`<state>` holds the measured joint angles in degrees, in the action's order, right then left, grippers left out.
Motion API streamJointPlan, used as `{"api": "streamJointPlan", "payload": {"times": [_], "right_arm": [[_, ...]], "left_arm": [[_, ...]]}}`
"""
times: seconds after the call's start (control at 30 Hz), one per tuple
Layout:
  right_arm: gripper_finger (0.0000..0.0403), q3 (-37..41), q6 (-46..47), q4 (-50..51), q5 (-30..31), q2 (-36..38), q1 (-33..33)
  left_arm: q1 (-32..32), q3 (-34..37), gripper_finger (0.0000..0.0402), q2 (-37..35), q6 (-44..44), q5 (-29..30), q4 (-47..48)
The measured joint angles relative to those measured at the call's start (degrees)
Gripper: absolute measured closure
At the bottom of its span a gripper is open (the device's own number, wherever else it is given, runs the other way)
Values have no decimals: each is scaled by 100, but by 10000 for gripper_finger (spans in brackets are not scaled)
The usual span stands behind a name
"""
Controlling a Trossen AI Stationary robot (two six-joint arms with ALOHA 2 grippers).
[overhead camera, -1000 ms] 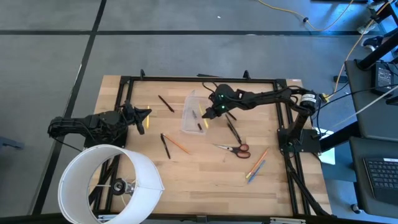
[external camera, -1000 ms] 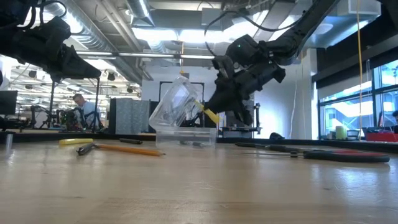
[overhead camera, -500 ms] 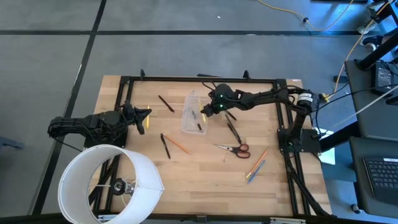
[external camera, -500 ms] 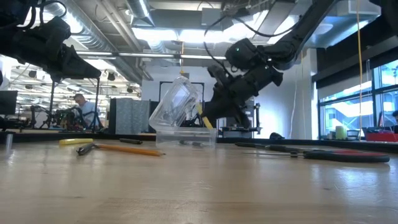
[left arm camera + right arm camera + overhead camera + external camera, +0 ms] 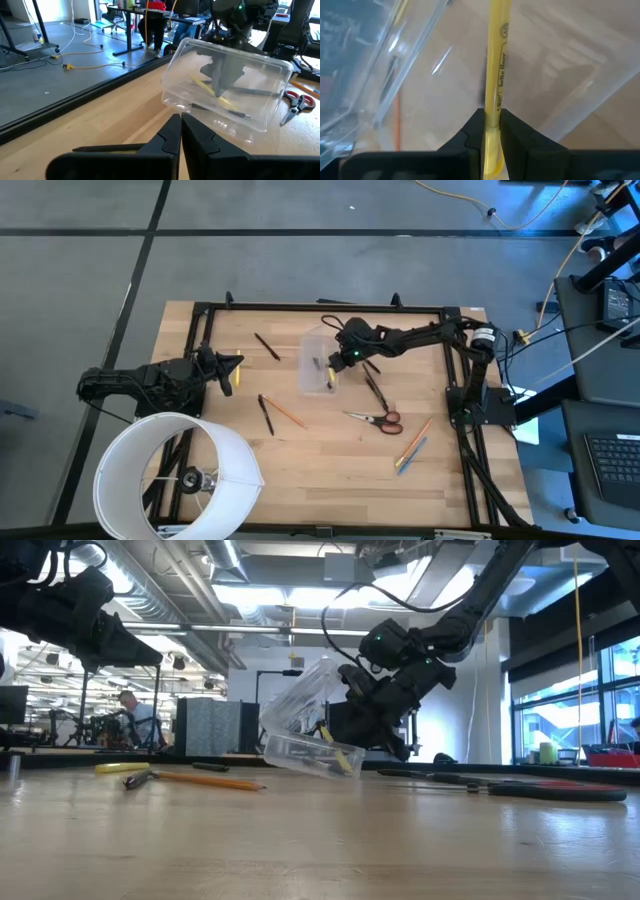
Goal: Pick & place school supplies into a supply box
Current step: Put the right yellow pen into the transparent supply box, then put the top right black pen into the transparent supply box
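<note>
On the pale, wood-grained tabletop (image 5: 330,470), framed by a black metal rail, the right end effector (image 5: 332,364) reaches into the clear plastic supply box (image 5: 318,364) just above the centre of the high view, its two dark fingers clamped narrowly on a slim yellow pen (image 5: 497,85) with printed lettering along its smooth barrel. In the low view the box (image 5: 305,735) is tipped up at an angle, one lower edge on the wood, its glossy see-through walls showing the yellow pen (image 5: 338,748) and a thin dark pen inside. The left end effector (image 5: 228,368) hangs at the left-centre of the high view, its tapered black fingers pressed together with nothing between them. Loose on the tabletop lie the other supplies: a black pencil (image 5: 267,346) upper left of the box, a black pen (image 5: 266,415) and an orange pencil (image 5: 287,412) lower left of it, small scissors (image 5: 375,418) with red loop handles and thin metal blades to the lower right, and an orange pencil (image 5: 415,437) beside a blue one (image 5: 411,452) farther right. A large white cylinder (image 5: 175,475) with a thin curved wall fills the lower left corner.
</note>
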<state>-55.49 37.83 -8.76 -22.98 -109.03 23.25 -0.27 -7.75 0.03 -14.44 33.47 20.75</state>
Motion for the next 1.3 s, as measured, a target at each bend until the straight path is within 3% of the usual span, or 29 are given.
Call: {"api": "streamJointPlan", "payload": {"times": [0.27, 0.77, 0.93, 1.07, 1.3], "right_arm": [[350, 5, 69, -119, -356, -12, 23], [285, 16, -234, -221, -461, 64, 61], [287, 16, -842, -87, -621, 509, 279], [287, 15, -1600, 476, -203, 996, 463], [287, 14, -4044, 1684, 590, 1475, 541]], "left_arm": [[1, 0, 395, 1, 0, -2, 0], [-1, 0, 393, 0, 6, -2, 0], [1, 0, 395, 2, 2, -2, 0], [0, 2, 393, 2, 2, -4, 2], [-1, 0, 394, 1, 4, 2, 2]]}}
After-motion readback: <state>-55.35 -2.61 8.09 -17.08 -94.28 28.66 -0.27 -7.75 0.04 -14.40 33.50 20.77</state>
